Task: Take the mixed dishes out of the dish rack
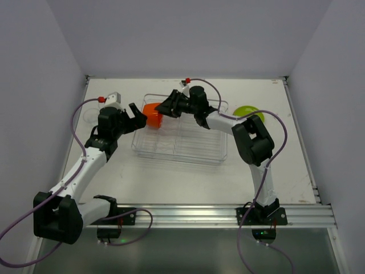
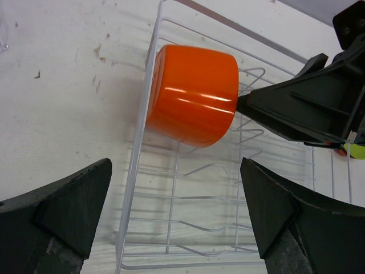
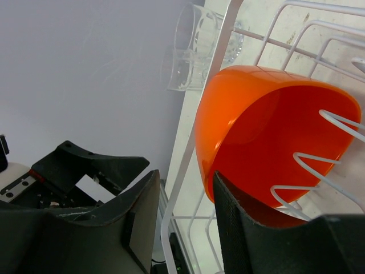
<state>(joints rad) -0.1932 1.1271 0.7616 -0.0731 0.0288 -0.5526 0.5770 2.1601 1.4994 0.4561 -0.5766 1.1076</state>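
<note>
Orange cup is the only dish you can see left in the rack — plate and tumbler sit outside — your right gripper straddles its wall, clamped or not I cannot tell, and your left gripper gapes beside it.

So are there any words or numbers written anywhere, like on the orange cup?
No words, numbers or signs can be read.
The orange cup is plain; the dish rack is bare white wire.
A white patch on the left gripper looks blank.

Overhead; wrist close-ups sharing orange cup
</note>
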